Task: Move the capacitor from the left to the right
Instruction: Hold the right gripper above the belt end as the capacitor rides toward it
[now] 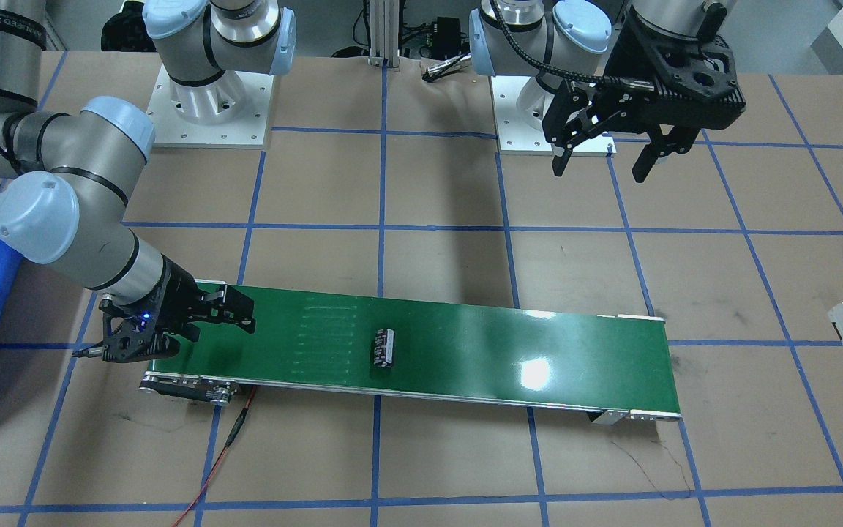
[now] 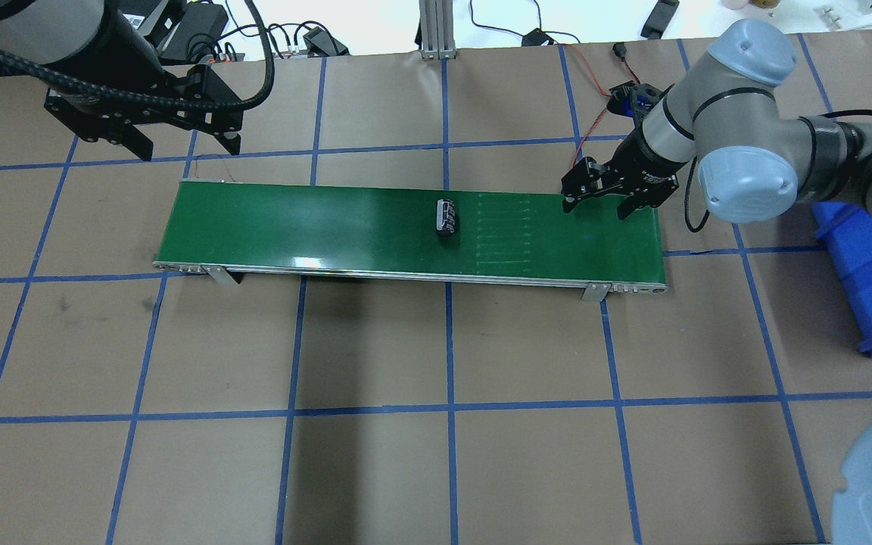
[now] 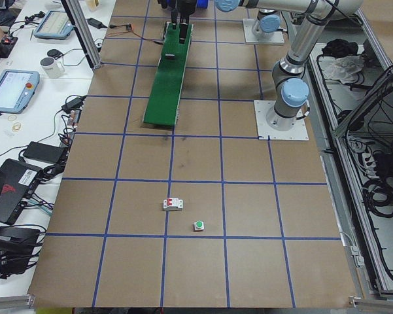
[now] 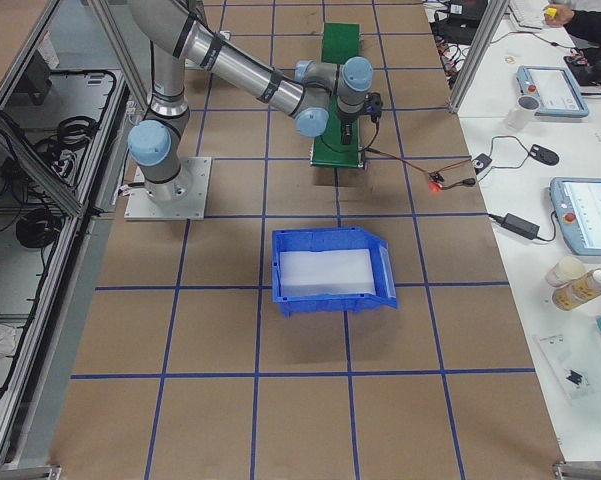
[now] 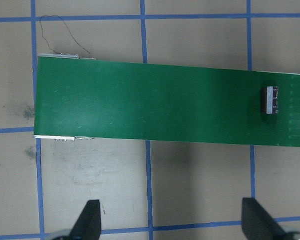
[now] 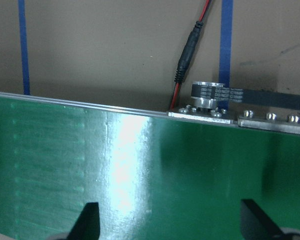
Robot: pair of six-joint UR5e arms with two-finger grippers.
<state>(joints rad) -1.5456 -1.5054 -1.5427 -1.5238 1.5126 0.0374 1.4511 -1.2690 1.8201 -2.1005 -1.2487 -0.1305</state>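
- Capacitor lies mid-belt on the green conveyor in your front-facing view, with neither gripper touching it. The left gripper hangs well apart, jaws wide and empty.
- Overhead, you see the right gripper spread open, holding nothing, low over the conveyor's right end.
- Left wrist: the capacitor sits on the belt, toward the frame's right.

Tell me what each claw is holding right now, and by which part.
Nothing is held. The left claw and the right claw are both open and empty; the capacitor lies free on the green conveyor belt, touched by neither.
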